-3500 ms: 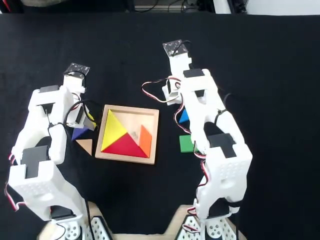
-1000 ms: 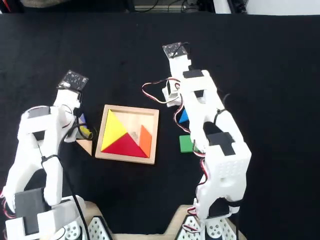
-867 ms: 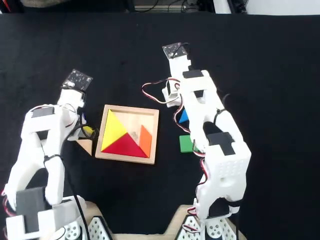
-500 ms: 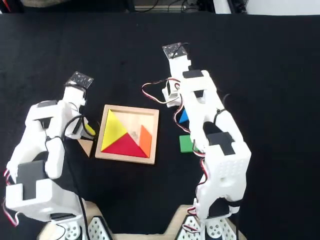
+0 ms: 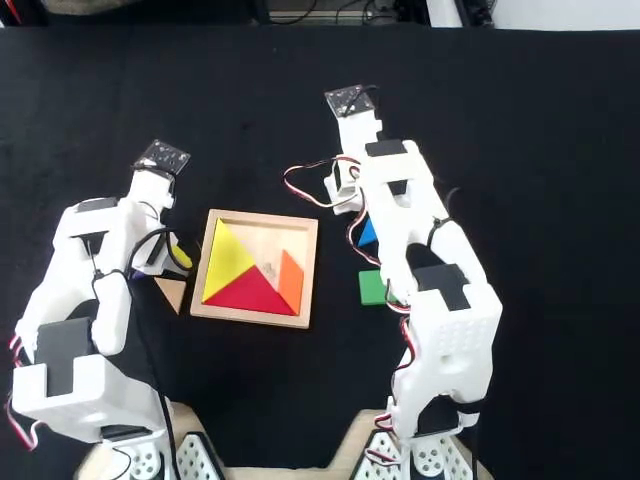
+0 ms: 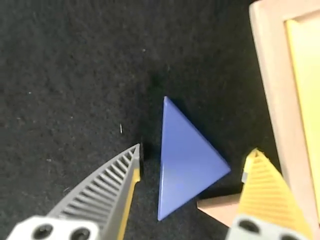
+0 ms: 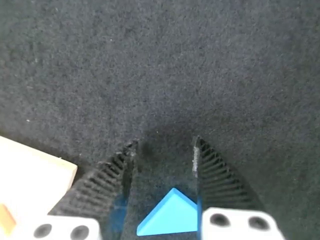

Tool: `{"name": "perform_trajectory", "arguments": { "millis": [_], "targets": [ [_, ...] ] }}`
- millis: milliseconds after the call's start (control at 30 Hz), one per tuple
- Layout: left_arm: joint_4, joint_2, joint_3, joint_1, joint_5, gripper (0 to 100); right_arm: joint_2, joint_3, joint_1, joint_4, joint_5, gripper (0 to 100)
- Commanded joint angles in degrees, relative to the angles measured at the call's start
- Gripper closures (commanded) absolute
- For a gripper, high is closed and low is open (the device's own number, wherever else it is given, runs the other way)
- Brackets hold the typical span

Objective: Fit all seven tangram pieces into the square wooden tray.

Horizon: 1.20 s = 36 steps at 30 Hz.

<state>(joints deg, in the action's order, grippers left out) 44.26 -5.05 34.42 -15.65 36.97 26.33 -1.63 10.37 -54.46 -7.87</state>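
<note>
Beside the wooden tray (image 5: 312, 270), my left tool (image 6: 196, 150) has shifted slightly since a second ago; right arm unmoved | black-clothed desk (image 5: 540, 150); tray holds yellow piece (image 5: 228, 255), red piece (image 5: 250, 293), orange piece (image 5: 290, 280) | left tool spread, straddling the dark blue triangle (image 6: 185, 160) | right tool (image 7: 164, 142) spread above the light blue triangle (image 7: 172, 217)

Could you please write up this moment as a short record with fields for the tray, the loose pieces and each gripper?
Tray: square wooden tray holds a large yellow triangle, a large red triangle and an orange piece; part of its floor is bare.
Loose pieces: dark blue triangle, tan wooden triangle, light blue triangle, green square, all outside the tray.
Left gripper: open, one finger on either side of the dark blue triangle.
Right gripper: open, over the light blue triangle.
</note>
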Motion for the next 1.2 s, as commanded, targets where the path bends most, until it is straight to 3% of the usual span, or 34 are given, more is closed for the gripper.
{"name": "perform_trajectory", "arguments": {
  "millis": [0, 367, 667, 1167],
  "targets": [
    [-2.5, -0.2, -3.5, 1.0, 0.3, 68, -0.7, 2.5, 0.4, 0.4, -0.5, 82.9],
    [-3.9, -0.3, -3.1, 0.8, 0.8, 69, -0.7, 2.5, 0.4, 0.4, -0.5, 82.9],
    [-1.7, -0.3, -2.9, 0.6, 6.7, 72, -0.6, 2.5, 0.4, 0.4, -0.5, 82.9],
    [-1.6, -0.3, -2.9, 0.6, 9.8, 72, -0.7, 2.5, 0.4, 0.4, -0.5, 82.9]
  ]
}}
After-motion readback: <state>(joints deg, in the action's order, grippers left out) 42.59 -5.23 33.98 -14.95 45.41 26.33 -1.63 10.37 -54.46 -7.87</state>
